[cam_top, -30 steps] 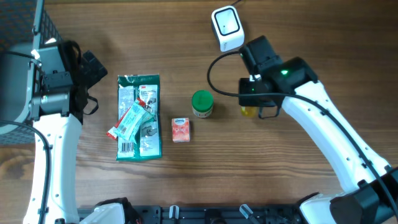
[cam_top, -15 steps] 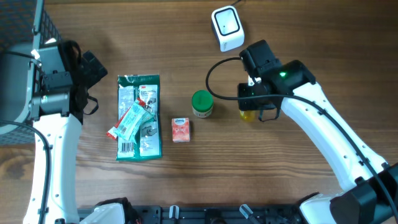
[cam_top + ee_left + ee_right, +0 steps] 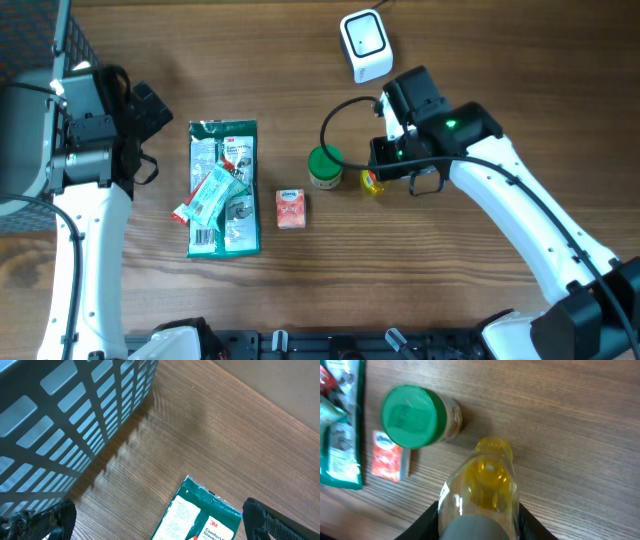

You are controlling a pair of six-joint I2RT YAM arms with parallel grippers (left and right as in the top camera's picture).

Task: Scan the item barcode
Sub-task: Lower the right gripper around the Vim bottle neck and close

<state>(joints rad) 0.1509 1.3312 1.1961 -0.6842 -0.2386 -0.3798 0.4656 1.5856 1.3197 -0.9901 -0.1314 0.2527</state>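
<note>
The bottle (image 3: 485,477) is see-through and full of yellow stuff. It has a grey cap at the near end. The right gripper (image 3: 479,522) has its two black fingers pressed on the sides of the bottle, so it is holding it tight. From above, only a bit of the yellow bottle shows, poking out under the arm near the middle of the table (image 3: 480,300). I cannot tell if the bottle touches the wood.

On the far left is a dark basket (image 3: 60,425) with lots of little holes. Next to it is the left gripper (image 3: 148,135). Its fingers are spread wide and it holds nothing.

Then comes a green packet (image 3: 225,215) lying flat. A snack bar (image 3: 208,193) in a red and pale green wrapper lies slanted on top of it. Just to the right is a small red pack (image 3: 290,208), also flat.

Next is a jar (image 3: 324,165) with a green lid, standing up. It is just beside the bottle, on its left, and is the closest thing to it.

A black cable (image 3: 335,112) loops out from the right arm, above the jar.

The white scanner (image 3: 365,45) sits at the far edge of the table. It is well apart from the bottle, and the right arm's wrist is between them.
</note>
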